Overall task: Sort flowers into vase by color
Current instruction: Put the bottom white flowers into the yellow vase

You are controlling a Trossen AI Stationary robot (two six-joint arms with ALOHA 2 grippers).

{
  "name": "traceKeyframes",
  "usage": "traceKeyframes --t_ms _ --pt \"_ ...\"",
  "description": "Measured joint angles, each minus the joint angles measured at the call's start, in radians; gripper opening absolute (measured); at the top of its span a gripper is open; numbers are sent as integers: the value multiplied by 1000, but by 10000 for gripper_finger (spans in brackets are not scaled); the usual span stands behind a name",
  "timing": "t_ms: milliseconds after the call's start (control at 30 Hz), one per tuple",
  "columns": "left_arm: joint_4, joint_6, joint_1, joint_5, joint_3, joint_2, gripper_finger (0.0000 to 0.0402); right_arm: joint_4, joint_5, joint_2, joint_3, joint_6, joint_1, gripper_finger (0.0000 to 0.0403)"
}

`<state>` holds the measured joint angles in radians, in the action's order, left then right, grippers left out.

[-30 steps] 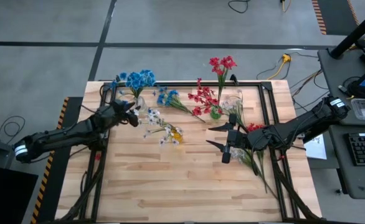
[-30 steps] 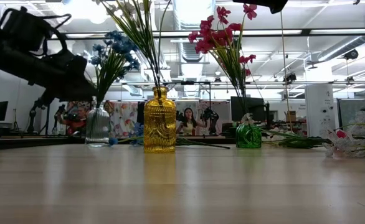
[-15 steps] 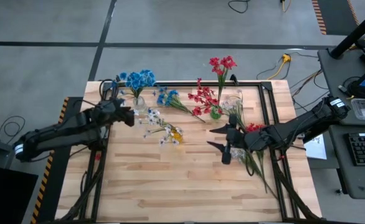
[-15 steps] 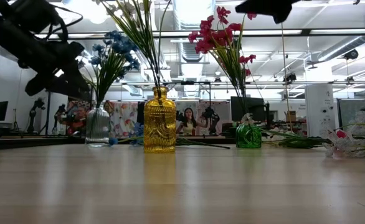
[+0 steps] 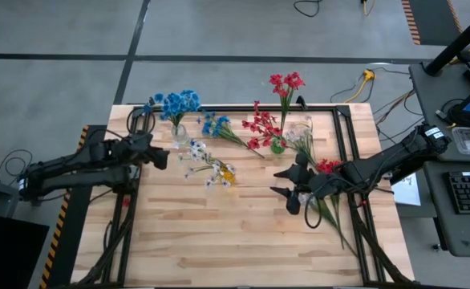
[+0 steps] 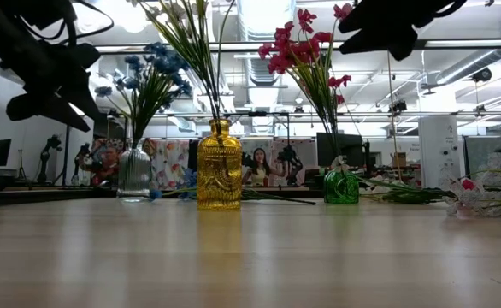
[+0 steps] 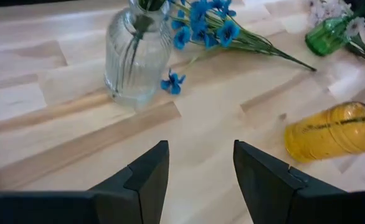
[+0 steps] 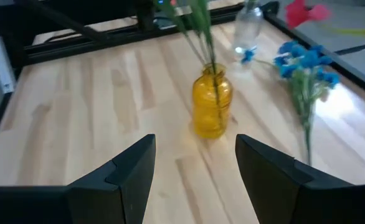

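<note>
A clear vase (image 5: 177,133) holds blue flowers (image 5: 179,103). White flowers (image 5: 198,152) stand in a yellow vase (image 5: 228,172), red flowers (image 5: 286,83) in a green vase (image 5: 277,147). One loose blue sprig (image 5: 217,126) lies flat between the clear and green vases. More loose sprigs (image 5: 325,167), red and white, lie by the right edge. My left gripper (image 5: 160,154) hovers open and empty left of the clear vase (image 7: 137,55). My right gripper (image 5: 288,191) hovers open and empty above the table right of the yellow vase (image 8: 212,109).
A black frame rail (image 5: 341,132) runs along the table's right side, another along the left (image 5: 129,181). Bare wood (image 5: 227,233) fills the near half of the table. In the low view the vases (image 6: 220,168) stand in a row at the far side.
My left gripper has drawn back from the clear vase toward the table's left edge, risen and tipped further down. My right gripper has rolled about its own line and sunk a little. The vases and flowers have not moved.
</note>
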<state>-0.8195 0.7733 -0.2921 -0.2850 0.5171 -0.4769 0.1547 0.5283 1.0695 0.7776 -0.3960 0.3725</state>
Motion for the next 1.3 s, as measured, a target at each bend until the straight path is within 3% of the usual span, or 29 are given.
traceKeyframes --t_ms 167,333,467,633,833,1133,1300 --pt "-91 54 29 1 24 1 166 0 -68 0 0 -17 0 215" --pt "-145 105 59 44 41 2 166 43 -203 0 0 -126 0 215" --pt "-93 112 113 51 32 1 166 162 -337 0 0 -291 0 215" --pt "31 102 212 45 28 -4 166 391 -408 0 0 -530 0 215" --pt "78 150 363 -47 26 -46 166 605 -480 0 0 -726 4 215" --pt "155 250 570 -166 26 -185 166 674 -587 0 0 -830 14 215" --pt "255 250 641 -187 26 -265 166 901 -614 5 0 -964 36 215"
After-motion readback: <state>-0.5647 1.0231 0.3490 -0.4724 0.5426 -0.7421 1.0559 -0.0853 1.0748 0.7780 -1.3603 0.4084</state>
